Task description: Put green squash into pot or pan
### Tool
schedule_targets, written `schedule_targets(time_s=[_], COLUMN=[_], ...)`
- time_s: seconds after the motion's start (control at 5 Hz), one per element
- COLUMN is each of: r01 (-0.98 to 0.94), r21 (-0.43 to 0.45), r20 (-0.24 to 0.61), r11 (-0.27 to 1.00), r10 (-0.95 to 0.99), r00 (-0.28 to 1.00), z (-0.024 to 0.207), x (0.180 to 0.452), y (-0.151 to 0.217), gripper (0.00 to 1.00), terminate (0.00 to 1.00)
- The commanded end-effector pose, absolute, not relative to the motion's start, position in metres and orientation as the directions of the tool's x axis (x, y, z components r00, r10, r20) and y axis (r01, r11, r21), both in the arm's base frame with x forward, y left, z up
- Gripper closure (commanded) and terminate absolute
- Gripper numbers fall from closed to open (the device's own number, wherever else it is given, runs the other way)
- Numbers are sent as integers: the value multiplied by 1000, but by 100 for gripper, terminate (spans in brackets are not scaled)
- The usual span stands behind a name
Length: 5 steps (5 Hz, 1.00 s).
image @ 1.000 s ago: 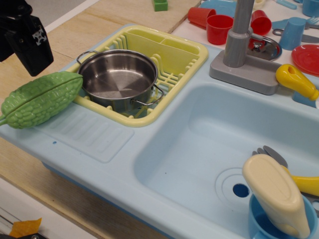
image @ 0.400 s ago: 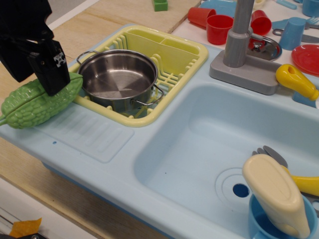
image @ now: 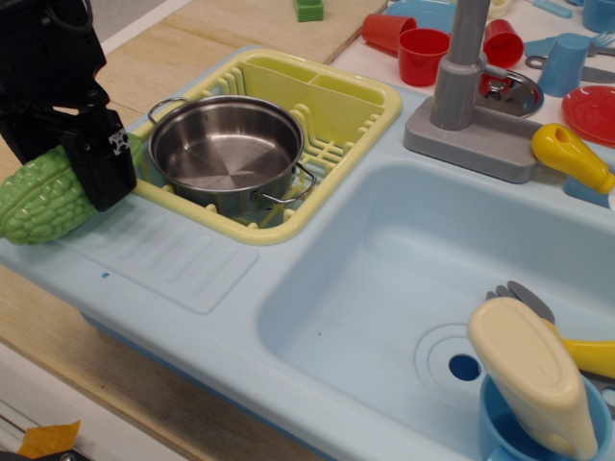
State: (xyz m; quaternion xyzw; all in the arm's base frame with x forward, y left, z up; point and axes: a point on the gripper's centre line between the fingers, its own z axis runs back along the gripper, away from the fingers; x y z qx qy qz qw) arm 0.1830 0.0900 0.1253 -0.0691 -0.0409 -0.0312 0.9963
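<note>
The green squash [image: 38, 200] lies on the light blue drainboard at the far left, just left of the pot. Only its left half and a sliver of its right tip show. My black gripper [image: 91, 158] has come down over its middle, with one finger [image: 104, 168] in front of the squash and the other behind it. I cannot tell whether the jaws are pressing on it. The shiny steel pot [image: 223, 154] stands empty in the yellow dish rack [image: 336, 106], right of the gripper.
A light blue sink basin [image: 404, 279] lies to the right, with a grey faucet [image: 461, 67] behind it. Red cups [image: 423, 53] and a small green block [image: 309, 10] stand at the back. A cream object in a blue cup [image: 533, 375] is at the front right.
My gripper has come down from above and left of the squash and now straddles its middle. The squash has hardly shifted. The pot has not moved.
</note>
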Motion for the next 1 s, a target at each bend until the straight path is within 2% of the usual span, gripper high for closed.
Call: schedule_targets(time_s=[0.0, 0.4, 0.6, 0.8], r01=[78, 214, 302, 347], r21=[-93, -13, -19, -56], r20=[125, 203, 244, 204], r11=[993, 977, 953, 936], r10=[-66, -207, -289, -330], r00=[990, 957, 926, 922], z=[135, 176, 175, 165], x=[187, 226, 246, 267], y=[91, 61, 52, 46], gripper=[100, 100, 100, 100], terminate=[0, 0, 0, 0])
